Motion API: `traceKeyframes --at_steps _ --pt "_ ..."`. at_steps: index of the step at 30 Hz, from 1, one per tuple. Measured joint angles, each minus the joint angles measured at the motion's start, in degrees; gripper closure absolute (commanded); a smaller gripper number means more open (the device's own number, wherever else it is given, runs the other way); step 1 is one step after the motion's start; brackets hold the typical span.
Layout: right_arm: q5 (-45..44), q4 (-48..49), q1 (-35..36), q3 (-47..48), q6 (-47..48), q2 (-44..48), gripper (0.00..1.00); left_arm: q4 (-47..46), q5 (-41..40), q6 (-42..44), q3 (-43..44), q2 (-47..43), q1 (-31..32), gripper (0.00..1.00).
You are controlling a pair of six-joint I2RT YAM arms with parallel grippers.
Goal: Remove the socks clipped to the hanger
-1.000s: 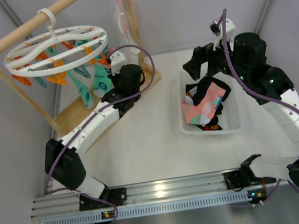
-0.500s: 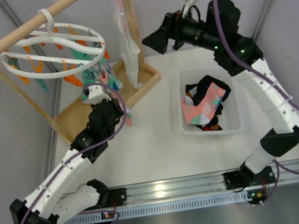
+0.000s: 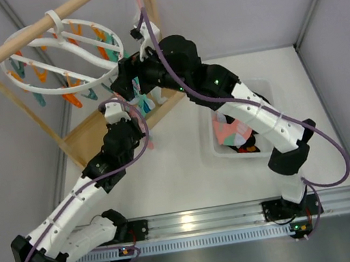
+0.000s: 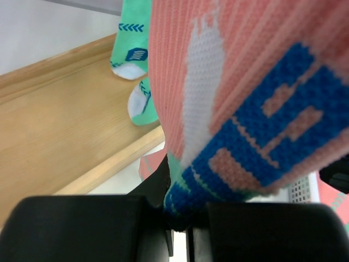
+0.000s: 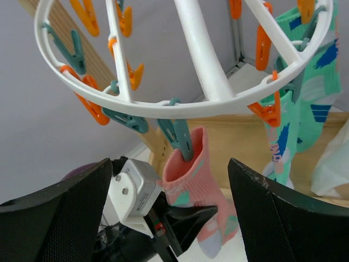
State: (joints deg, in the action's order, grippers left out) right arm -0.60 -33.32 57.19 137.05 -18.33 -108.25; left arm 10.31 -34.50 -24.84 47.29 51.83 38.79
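The white ring hanger (image 3: 93, 47) hangs tilted from the wooden rail, with orange and teal clips under it. A pink sock with blue and mint patches (image 5: 196, 174) hangs from a teal clip (image 5: 177, 134). My left gripper (image 4: 185, 218) is shut on this sock's lower part (image 4: 245, 109); it also shows in the top view (image 3: 139, 126). My right gripper (image 5: 170, 180) is open and empty, just in front of the same sock, under the ring's rim (image 3: 122, 86). Two mint patterned socks (image 5: 305, 103) hang clipped at the far side (image 4: 133, 49).
The wooden rail frame (image 3: 35, 30) and its base board (image 3: 90, 134) stand at the back left. A white bin (image 3: 221, 150) holding loose socks (image 3: 237, 128) sits at mid-right. A white plastic bag (image 5: 332, 164) hangs by the frame's post.
My right arm swung from over the bin across to the hanger. My left arm moved sideways, still gripping the pink sock. The ring has tilted.
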Motion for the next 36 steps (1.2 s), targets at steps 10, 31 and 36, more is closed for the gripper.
traceKeyframes --at_steps 10,31,36 --pt "-6.5 -1.2 1.0 2.6 7.6 -3.6 0.19 -0.4 -6.2 8.7 1.4 4.7 2.4 1.00" --pt "0.4 -1.3 -1.6 4.9 15.2 -7.3 0.25 -10.4 -14.0 29.7 1.4 10.8 6.3 1.00" --pt "2.3 1.1 -1.4 4.9 14.9 -8.9 0.25 -10.7 -14.2 32.5 1.4 12.7 6.3 1.00"
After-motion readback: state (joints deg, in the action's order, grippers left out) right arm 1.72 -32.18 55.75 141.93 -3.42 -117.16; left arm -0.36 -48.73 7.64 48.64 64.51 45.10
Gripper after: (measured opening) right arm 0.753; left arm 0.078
